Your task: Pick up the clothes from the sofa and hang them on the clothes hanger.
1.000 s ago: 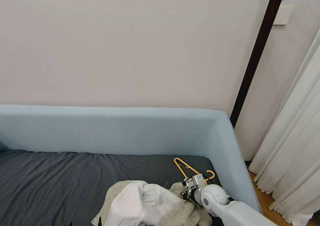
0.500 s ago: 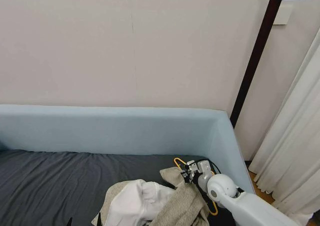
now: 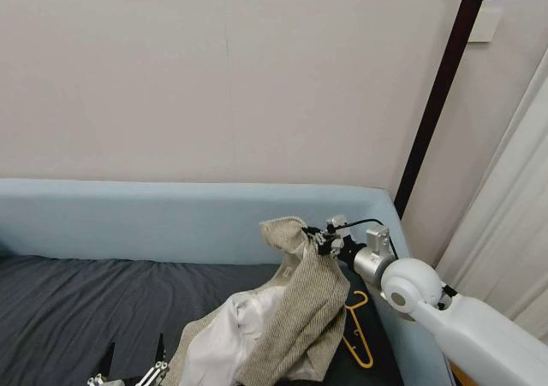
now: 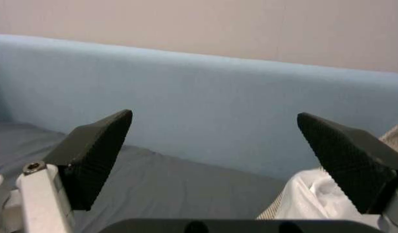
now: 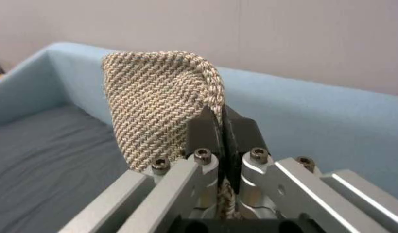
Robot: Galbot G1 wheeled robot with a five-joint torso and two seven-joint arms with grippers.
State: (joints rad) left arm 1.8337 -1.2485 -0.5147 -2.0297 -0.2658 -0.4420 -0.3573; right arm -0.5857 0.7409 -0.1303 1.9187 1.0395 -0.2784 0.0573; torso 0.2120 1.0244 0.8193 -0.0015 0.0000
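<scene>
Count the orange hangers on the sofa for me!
1. The orange hanger lies on the sofa seat by its right end, beside the knit garment held by the right gripper. Another could hide under that garment.

Plain pale wall, dark wooden post, white curtain at right

The right arm comes in from the lower right of the frame, its white forearm slanting up and to the left. The right gripper has its black pads pinched tight on a fold of the knit garment. The left gripper sits at the bottom left edge, with its fingers spread wide and pointing up.
</scene>
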